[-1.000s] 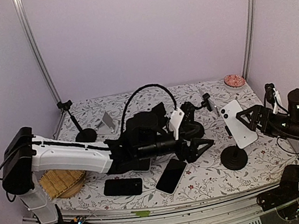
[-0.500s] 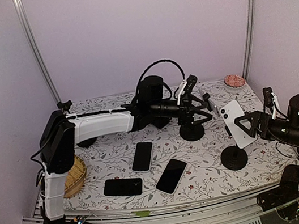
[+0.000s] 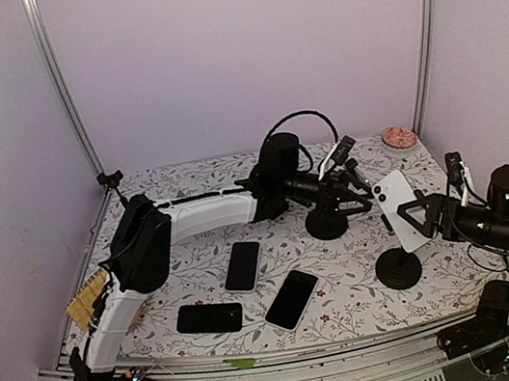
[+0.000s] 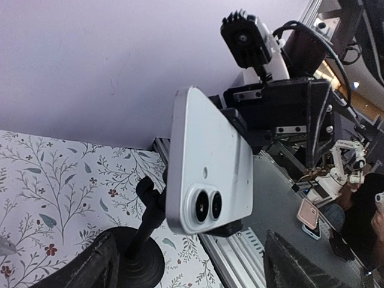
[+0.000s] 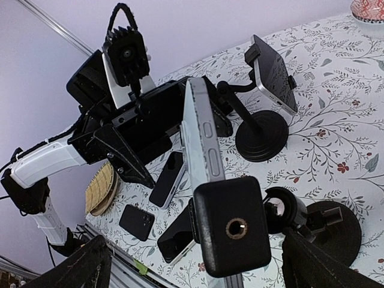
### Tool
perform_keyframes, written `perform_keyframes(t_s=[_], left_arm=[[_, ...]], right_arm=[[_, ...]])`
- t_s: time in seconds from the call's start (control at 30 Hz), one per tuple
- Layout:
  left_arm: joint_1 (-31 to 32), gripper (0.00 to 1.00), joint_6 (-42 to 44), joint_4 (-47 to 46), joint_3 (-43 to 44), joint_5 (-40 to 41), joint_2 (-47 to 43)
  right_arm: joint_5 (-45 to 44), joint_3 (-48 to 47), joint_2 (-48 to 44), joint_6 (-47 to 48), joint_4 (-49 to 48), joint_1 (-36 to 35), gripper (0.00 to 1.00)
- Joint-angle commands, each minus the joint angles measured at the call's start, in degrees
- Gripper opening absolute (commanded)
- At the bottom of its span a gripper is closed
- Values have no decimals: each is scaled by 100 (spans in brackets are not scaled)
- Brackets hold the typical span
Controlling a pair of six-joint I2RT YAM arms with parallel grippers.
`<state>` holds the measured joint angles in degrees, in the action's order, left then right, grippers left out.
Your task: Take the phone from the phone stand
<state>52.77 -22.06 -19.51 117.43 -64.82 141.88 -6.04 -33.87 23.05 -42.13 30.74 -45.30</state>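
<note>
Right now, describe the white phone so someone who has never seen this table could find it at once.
On the right side of the floral table is a black round-based stand, the nearer of two. The phone is clamped on top of it. It has a white back with two lenses, while the black phones lie flat.
</note>
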Motion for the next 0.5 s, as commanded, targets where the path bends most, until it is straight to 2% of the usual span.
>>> perform_keyframes(t_s=[0.0,0.13,0.23,0.3,0.47], left_arm=[[67,83,-514,-448,371,-339,156],[206,78,-592,-467,479,-219,181],[303,71,-655,-449,565,-47,223],[330,63,-691,-438,587,133,226],[375,53,-736,-403,757,321,295]], right_arm=[[136,140,4,83,-162,19,99],[115,173,6,94,-204,21,99],[103,176,6,95,-202,23,99],[111,179,-2,98,-196,21,99],[136,192,-24,99,-209,21,99]])
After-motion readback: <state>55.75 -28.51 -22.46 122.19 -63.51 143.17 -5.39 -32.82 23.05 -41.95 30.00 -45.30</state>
